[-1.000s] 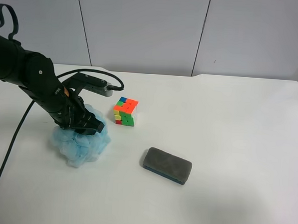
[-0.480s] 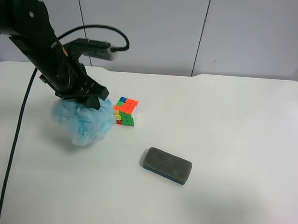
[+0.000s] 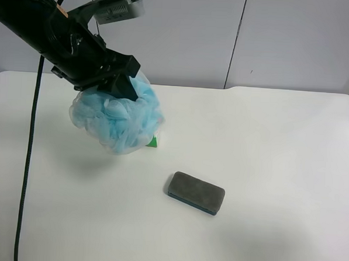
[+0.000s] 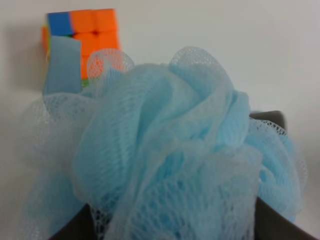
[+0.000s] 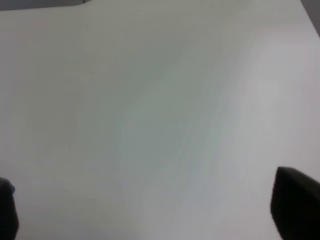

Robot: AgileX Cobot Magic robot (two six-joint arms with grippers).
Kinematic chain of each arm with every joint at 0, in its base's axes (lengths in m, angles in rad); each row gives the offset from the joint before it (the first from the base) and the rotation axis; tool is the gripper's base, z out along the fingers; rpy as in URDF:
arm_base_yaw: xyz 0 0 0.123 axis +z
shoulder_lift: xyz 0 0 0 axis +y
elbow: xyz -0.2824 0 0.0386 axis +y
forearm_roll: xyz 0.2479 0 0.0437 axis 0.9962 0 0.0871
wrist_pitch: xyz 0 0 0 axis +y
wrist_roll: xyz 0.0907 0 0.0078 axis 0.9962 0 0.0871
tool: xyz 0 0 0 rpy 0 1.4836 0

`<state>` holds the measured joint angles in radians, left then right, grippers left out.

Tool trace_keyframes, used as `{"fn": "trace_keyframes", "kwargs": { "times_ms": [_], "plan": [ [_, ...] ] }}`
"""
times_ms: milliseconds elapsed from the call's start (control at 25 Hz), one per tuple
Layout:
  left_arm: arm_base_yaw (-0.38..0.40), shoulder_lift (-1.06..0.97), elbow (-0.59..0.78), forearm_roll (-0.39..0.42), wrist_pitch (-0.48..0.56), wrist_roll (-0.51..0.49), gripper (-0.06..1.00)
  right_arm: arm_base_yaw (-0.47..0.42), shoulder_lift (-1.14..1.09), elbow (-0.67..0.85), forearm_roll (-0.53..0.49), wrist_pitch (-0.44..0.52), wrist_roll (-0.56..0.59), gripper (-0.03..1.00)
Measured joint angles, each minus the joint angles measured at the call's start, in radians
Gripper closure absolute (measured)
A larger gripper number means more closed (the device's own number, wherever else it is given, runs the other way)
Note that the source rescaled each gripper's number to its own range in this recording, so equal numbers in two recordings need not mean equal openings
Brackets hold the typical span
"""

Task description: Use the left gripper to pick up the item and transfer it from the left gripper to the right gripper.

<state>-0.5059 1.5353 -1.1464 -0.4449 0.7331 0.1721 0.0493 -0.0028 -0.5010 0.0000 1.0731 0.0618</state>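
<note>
A light blue mesh bath puff (image 3: 119, 116) hangs in the air above the white table (image 3: 279, 142), held from above by my left gripper (image 3: 114, 83), which is shut on it. In the left wrist view the puff (image 4: 170, 155) fills most of the picture and hides the fingertips of the left gripper (image 4: 175, 227). My right gripper (image 5: 150, 210) is open and empty over bare table; its dark fingertips (image 5: 295, 200) show only at the picture's edges. The right arm is out of the exterior high view.
A multicoloured puzzle cube (image 4: 82, 42) sits on the table under the puff; in the exterior high view only its green corner (image 3: 153, 142) shows. A dark grey eraser block (image 3: 196, 193) lies nearer the front middle.
My left gripper has lifted the puff off the table and carried it up and to the right, so that it now hangs in front of the cube. The cube and eraser have not moved.
</note>
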Motion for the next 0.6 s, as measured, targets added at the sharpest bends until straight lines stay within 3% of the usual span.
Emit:
{"fn": "trace_keyframes", "kwargs": {
  "times_ms": [320,600],
  "plan": [
    [-0.160,-0.007,0.000,-0.118,-0.056,0.007,0.66,0.000,0.000,0.000,0.000,0.000,0.000,-0.03],
    [-0.242,-0.007,0.000,-0.135,-0.142,0.007,0.67,0.000,0.000,0.000,0.000,0.000,0.000,-0.03]
  ]
}}
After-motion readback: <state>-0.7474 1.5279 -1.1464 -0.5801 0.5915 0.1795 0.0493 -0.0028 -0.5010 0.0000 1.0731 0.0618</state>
